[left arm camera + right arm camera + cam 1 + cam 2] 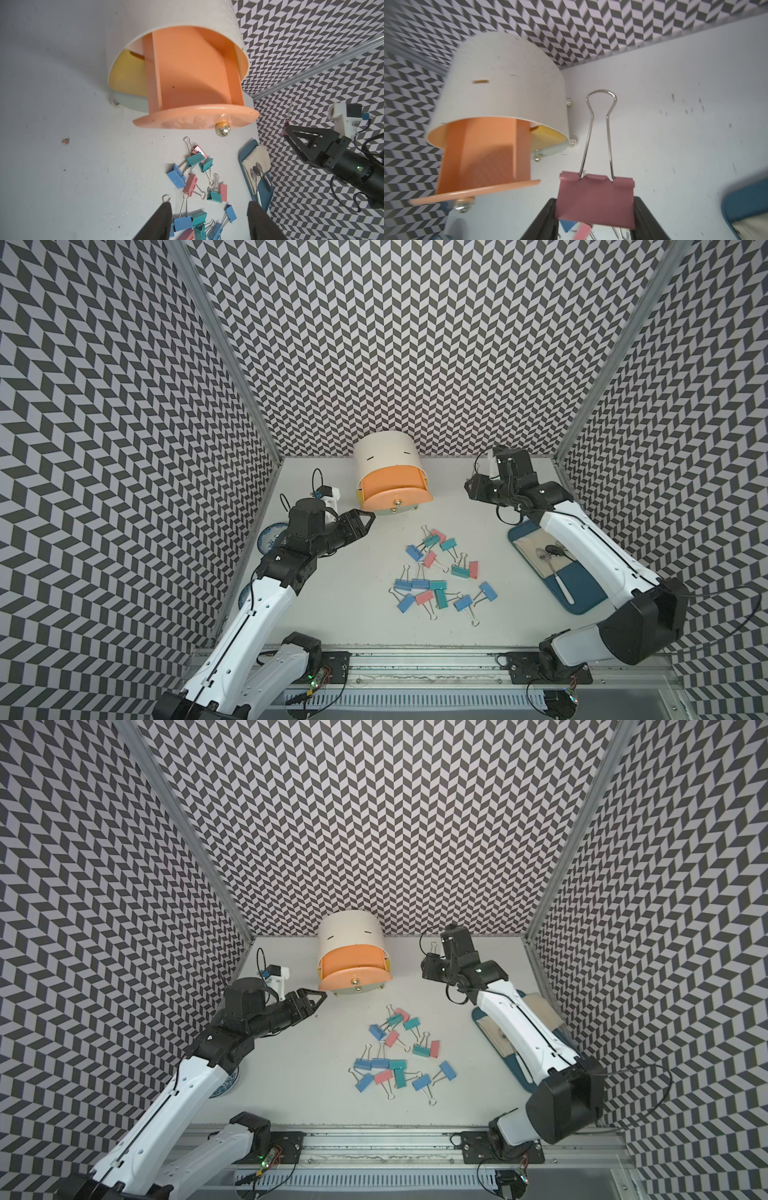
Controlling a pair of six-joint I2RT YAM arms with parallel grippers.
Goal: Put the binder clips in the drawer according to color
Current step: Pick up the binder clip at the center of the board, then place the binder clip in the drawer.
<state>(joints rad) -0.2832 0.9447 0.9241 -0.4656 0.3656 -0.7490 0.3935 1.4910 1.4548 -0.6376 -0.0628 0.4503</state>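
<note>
Top views came first: in both, the drawer cabinet [386, 466] stood at the back of the desk [332, 593] with its peach drawer [392, 489] pulled out. The binder clips [436, 572] lay in a loose pink, blue and teal heap in front of it. The left pincer [369, 517] hung near one side of the cabinet without touching it. The right pincer [471, 486] was raised on the opposite side, clear of the heap and beyond the blue tray [582, 593]. In the left wrist view, the left pincer's fingers [162, 220] stood spread with nothing between them. The floor of the peach drawer looked bare, and the yellow drawer [126, 76] below it was shut. In the right wrist view, the right pincer was clamped on the body of a pink clip [596, 201], its wire handle pointing away, with the open drawer just beside and not yet under it. By that showing the task had barely begun. One clip was in hand but not delivered, the whole heap remained to be sorted, and the blue and teal clips would likely need the lower drawers opened.
</note>
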